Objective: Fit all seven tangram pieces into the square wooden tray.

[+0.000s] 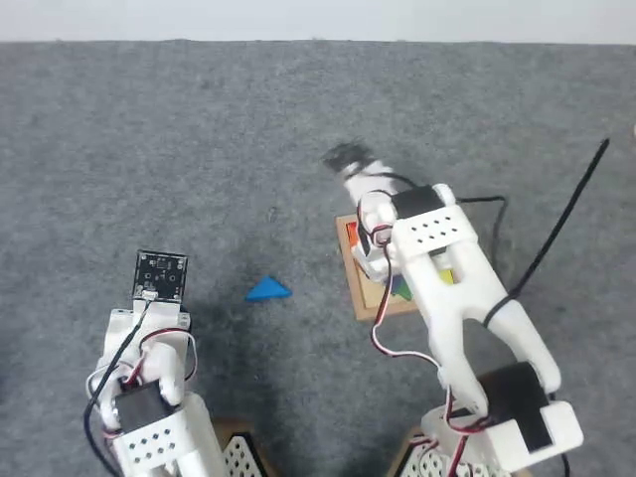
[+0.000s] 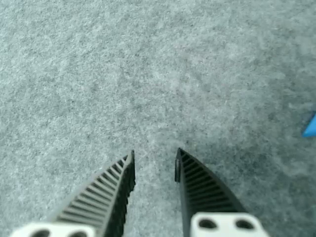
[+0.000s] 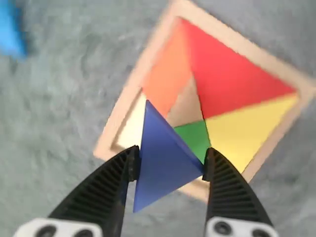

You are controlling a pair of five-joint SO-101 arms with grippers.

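The square wooden tray [image 3: 274, 66] lies on the grey carpet and holds red [image 3: 227, 74], orange [image 3: 165, 79], yellow [image 3: 247, 133] and green [image 3: 195, 136] pieces, with a bare patch in the middle. My right gripper [image 3: 168, 160] hangs over the tray's near corner, shut on a dark blue triangle [image 3: 160, 158]. In the high view the right arm [image 1: 437, 248] covers most of the tray [image 1: 350, 260]. A light blue triangle [image 1: 267, 289] lies on the carpet left of the tray, also seen as a blue edge [image 2: 310, 126]. My left gripper [image 2: 154, 165] is open over bare carpet.
Grey carpet [image 1: 199, 129] covers the table on all sides. A black cable [image 1: 566, 224] runs up to the right of the right arm. The arm bases stand at the near edge.
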